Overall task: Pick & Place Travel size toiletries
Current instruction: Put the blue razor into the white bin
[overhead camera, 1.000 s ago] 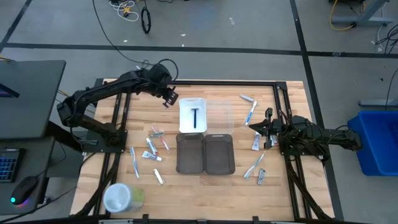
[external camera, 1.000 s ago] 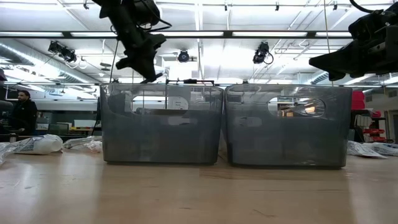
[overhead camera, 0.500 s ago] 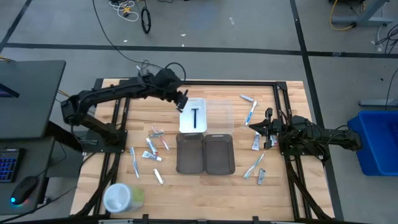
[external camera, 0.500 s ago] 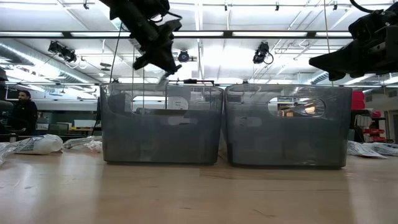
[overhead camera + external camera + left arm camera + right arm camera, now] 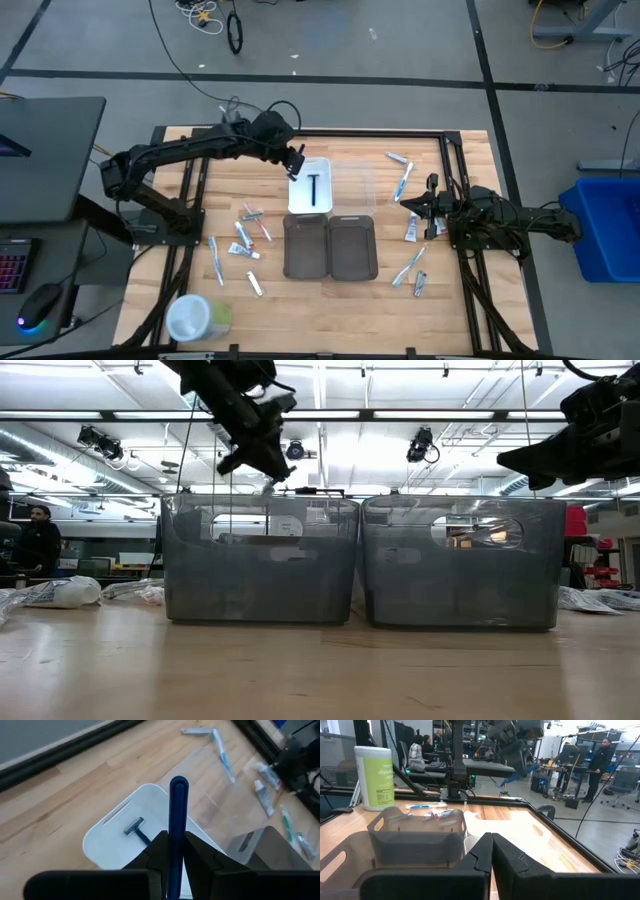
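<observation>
The round white-and-green container [image 5: 197, 317] stood at the near edge of the table [image 5: 460, 315]. Behind it, loose toiletries [image 5: 245, 232] lay beside 2 grey trays [image 5: 330, 246]. The right end effector [image 5: 427, 208] waited on the right side, fingers together, holding nothing. Farther back, the left end effector [image 5: 294, 162] hovered over the white tray [image 5: 309, 186], clamped on a blue razor [image 5: 178, 815]; another razor [image 5: 136, 828] lay inside that tray.

I see a wooden table [image 5: 330, 300]. On it: white tray [image 5: 310, 186], clear tray [image 5: 352, 183] beside it, two grey trays [image 5: 330, 246] side by side nearer the front. Loose toiletries [image 5: 245, 236] lie left of the trays, more [image 5: 410, 270] on the right. A white-and-green container [image 5: 195, 317] lies at the front-left corner.
</observation>
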